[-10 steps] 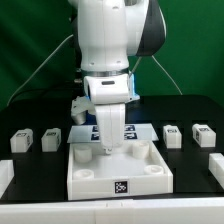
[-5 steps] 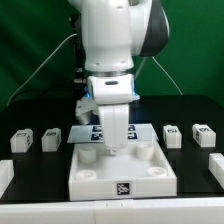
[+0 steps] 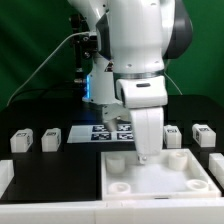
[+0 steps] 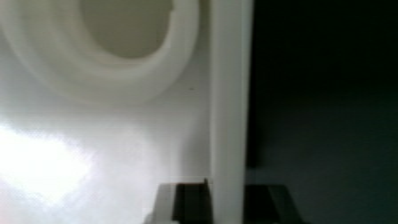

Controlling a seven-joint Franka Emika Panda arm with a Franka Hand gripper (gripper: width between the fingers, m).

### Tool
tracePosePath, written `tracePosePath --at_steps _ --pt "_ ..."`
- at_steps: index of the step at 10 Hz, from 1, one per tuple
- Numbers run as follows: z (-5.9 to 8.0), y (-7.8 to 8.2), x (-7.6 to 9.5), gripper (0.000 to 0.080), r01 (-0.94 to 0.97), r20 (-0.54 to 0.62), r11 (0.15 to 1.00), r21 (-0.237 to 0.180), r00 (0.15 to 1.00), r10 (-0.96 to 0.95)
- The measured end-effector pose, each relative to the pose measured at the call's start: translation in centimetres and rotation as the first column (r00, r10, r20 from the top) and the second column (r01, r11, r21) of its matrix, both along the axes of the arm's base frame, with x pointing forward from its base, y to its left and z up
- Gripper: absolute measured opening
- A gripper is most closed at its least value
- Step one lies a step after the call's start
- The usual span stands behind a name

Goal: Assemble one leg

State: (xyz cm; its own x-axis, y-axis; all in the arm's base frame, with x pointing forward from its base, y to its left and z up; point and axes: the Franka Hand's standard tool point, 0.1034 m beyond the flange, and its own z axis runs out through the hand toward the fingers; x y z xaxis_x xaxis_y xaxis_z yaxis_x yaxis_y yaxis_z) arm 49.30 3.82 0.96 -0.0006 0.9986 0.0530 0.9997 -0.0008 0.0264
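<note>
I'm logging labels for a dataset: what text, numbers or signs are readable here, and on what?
No words, numbers or brands can be read.
The only signs are a warning triangle on the robot's base and black-and-white square tags, patterns rather than text, too small to make out: on the legs and on the marker board.
The white panel shows nothing printed.

Cannot see the front of the white panel [image 3: 155, 180], cut by the exterior view's lower edge. Barely glimpses the marker board [image 3: 90, 133] behind the arm [image 3: 140, 40]. Cannot judge the spread of the tool [image 4: 221, 206] through the blurred, cropped wrist view.
</note>
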Motion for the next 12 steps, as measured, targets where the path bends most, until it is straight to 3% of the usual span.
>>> tracePosePath --at_steps 4,6,9,10,11,12 --pt "0.0 2.6 0.4 0.006 0.018 -0.023 1.0 -0.002 1.0 -0.018" --pt "-0.1 2.7 0.3 0.006 0.036 -0.049 0.999 -0.027 0.998 -0.038" --pt "-0.1 2.6 0.3 0.006 0.028 -0.012 0.999 -0.018 1.0 -0.028" --pt "-0.1 2.6 0.3 0.0135 0.029 -0.012 0.999 -0.018 1.0 -0.029" --pt "-0.1 2.6 0.3 0.0273 0.029 -0.013 0.999 -0.018 0.999 -0.029" --pt "-0.1 2.6 0.3 0.0273 0.029 -0.013 0.999 -0.018 0.999 -0.029"
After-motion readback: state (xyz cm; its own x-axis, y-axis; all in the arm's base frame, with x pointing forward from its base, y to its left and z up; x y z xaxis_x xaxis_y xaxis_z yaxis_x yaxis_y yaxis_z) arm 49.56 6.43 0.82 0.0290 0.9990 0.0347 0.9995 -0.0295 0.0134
